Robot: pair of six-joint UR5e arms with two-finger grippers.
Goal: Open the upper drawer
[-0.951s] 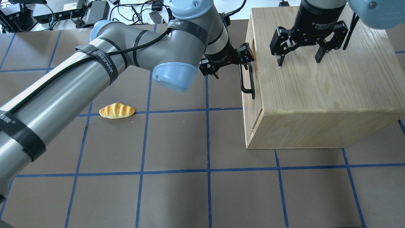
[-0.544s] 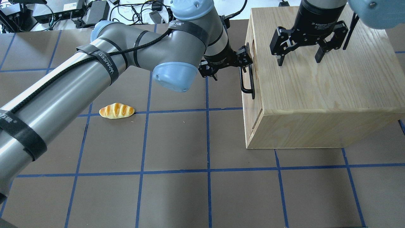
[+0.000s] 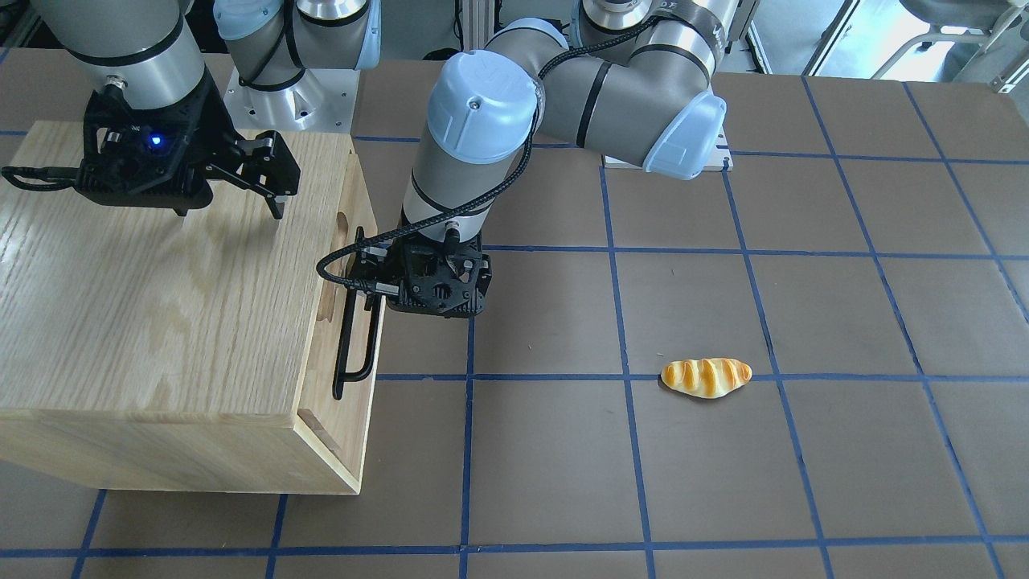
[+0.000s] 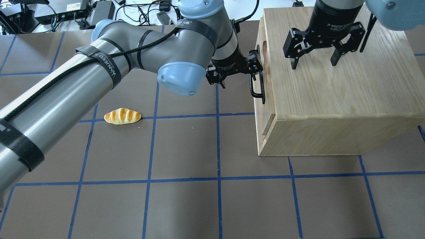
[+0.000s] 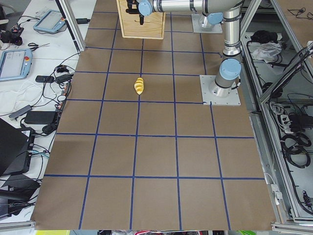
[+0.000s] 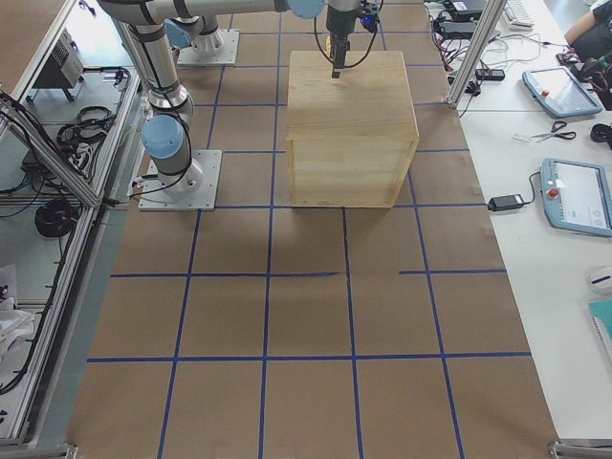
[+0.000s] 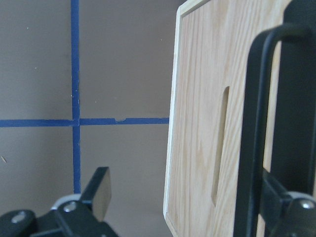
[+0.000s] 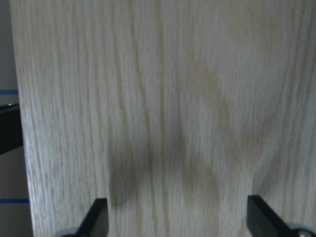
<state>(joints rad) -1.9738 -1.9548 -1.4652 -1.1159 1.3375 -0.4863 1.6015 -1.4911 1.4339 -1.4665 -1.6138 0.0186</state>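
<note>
The upper drawer (image 3: 362, 201) is found at the top of the wooden cabinet (image 4: 332, 99), on the side turned toward the bread roll (image 4: 122, 116). Its front is stuck out a little from the cabinet. The left gripper (image 4: 238, 75) is spread wide at the black handle (image 3: 346, 346), with one finger tucked behind the bar. The right gripper (image 4: 313, 64) is spread wide too and is held over the cabinet's top. The roll is laid on the brown table (image 4: 186, 149), well apart from the cabinet.
</note>
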